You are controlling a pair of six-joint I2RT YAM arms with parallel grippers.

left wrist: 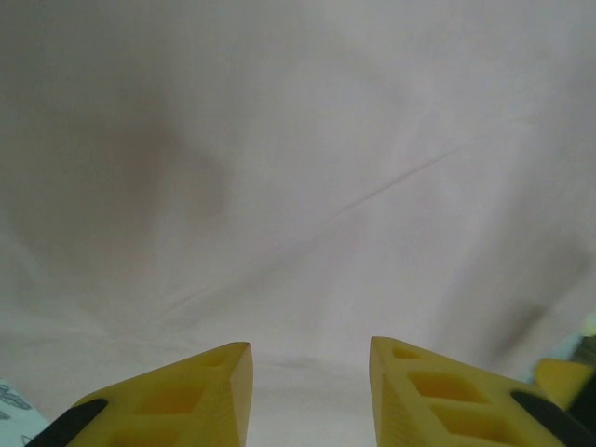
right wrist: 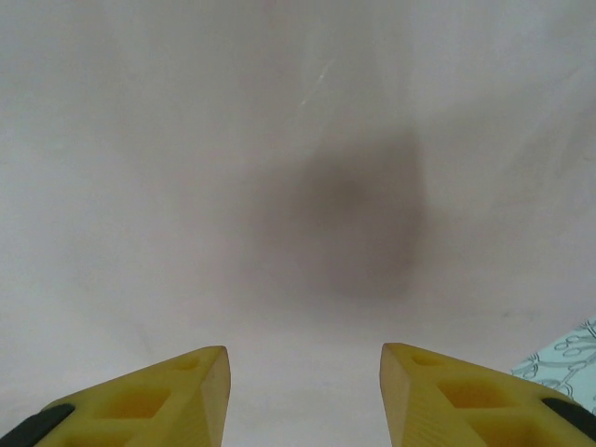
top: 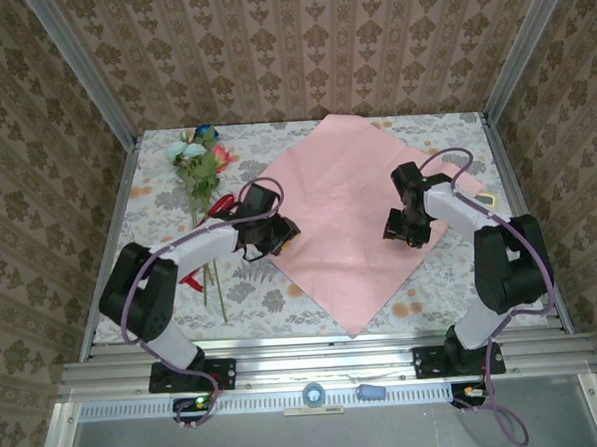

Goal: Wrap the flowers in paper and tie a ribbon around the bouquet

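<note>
Top external view: you have the paper [top: 348, 216] spread pink-side up, the flowers [top: 197, 167] lying left of it, left hand [left wrist: 310, 352] and right hand [right wrist: 304, 354] open, empty above it; wrapping and tying remain

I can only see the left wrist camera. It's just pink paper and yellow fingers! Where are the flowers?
Observer: The flowers lie left of the paper, not on it, with their heads toward the far side.
Operator: Is the ribbon there too?
Observer: Yes, the red ribbon lies beside the stems, close to the left arm.
Operator: What's the other arm doing?
Observer: The right gripper is over the paper's right side, open and holding nothing.
</note>
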